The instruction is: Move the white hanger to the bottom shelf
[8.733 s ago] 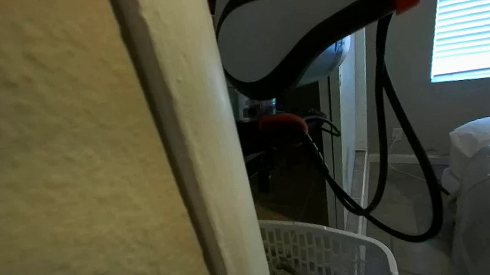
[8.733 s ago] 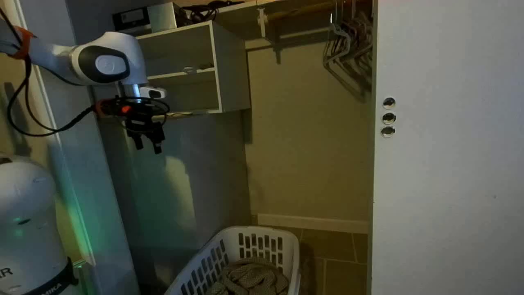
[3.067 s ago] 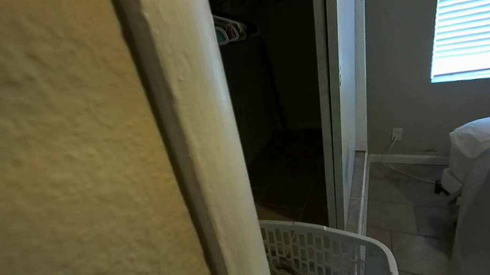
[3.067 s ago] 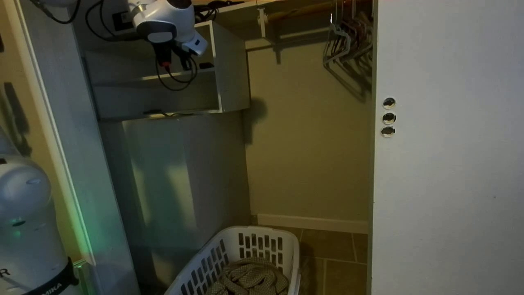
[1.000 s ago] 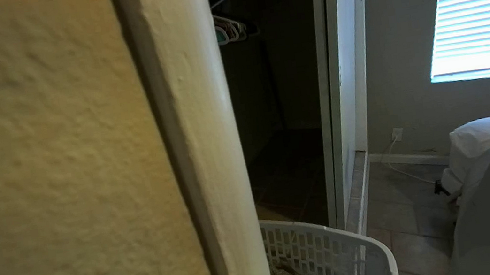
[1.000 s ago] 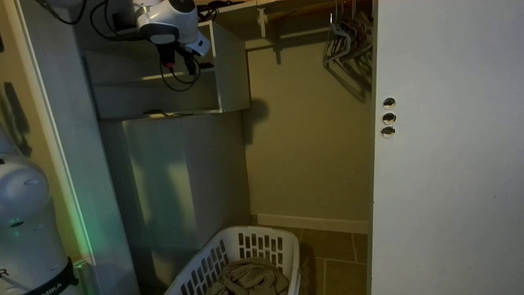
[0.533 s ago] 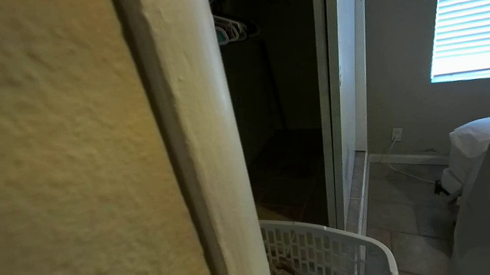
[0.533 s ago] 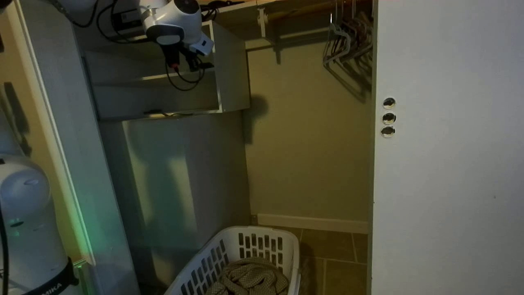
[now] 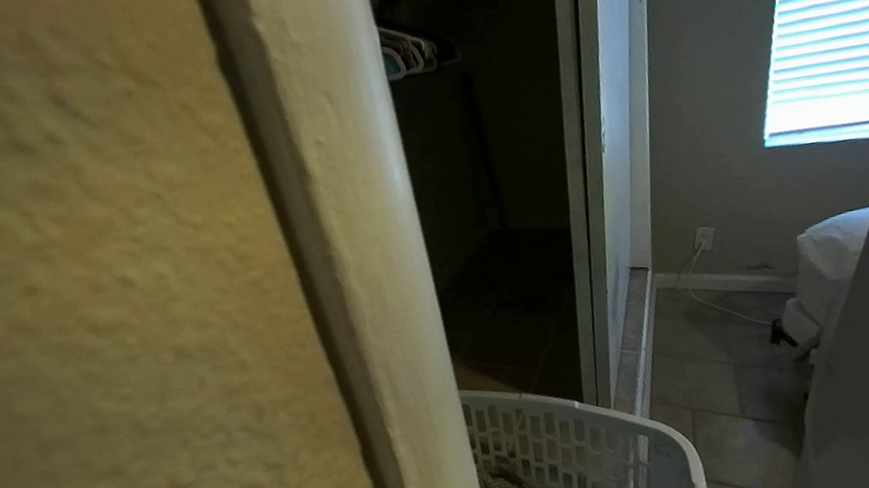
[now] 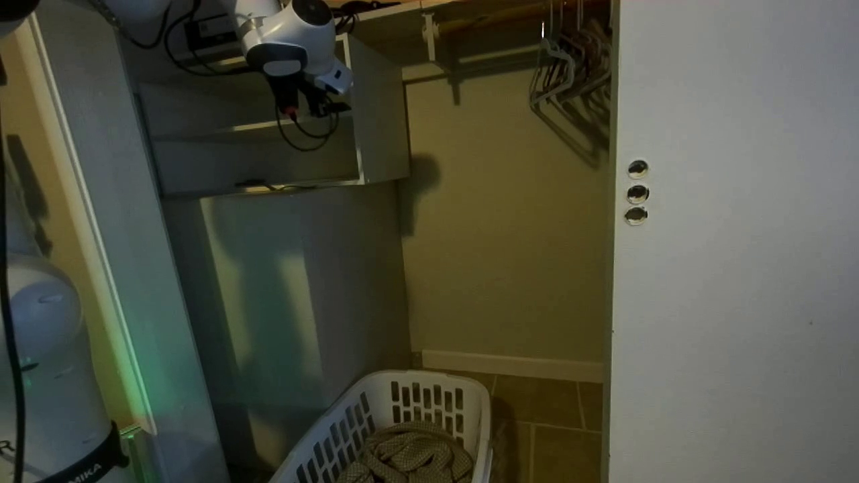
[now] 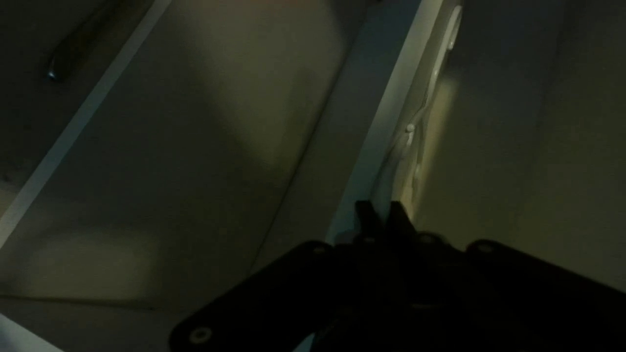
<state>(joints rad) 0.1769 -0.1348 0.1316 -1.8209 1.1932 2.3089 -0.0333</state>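
In the wrist view the white hanger (image 11: pixel 442 54) lies along the front edge of the shelf board (image 11: pixel 379 117). My dark gripper (image 11: pixel 381 204) is at that edge, its fingertips almost together. A pale strip runs from the hanger down into the narrow gap between them, so my gripper appears shut on the hanger; the light there is dim. In an exterior view the bottom shelf (image 10: pixel 335 182) of the white unit shows below the hand, and the hanger itself cannot be made out.
Several other hangers (image 10: pixel 557 70) hang from the closet rod. A white laundry basket (image 10: pixel 478 402) with a brown cloth (image 10: pixel 416 449) stands on the floor below. A white door panel (image 10: pixel 731 268) closes off one side. Cable loops (image 10: pixel 305 146) dangle from my wrist.
Since the oldest frames my arm has risen to the shelf unit and the jaws have come together. Over the last second the hand has shifted slightly right in an exterior view.
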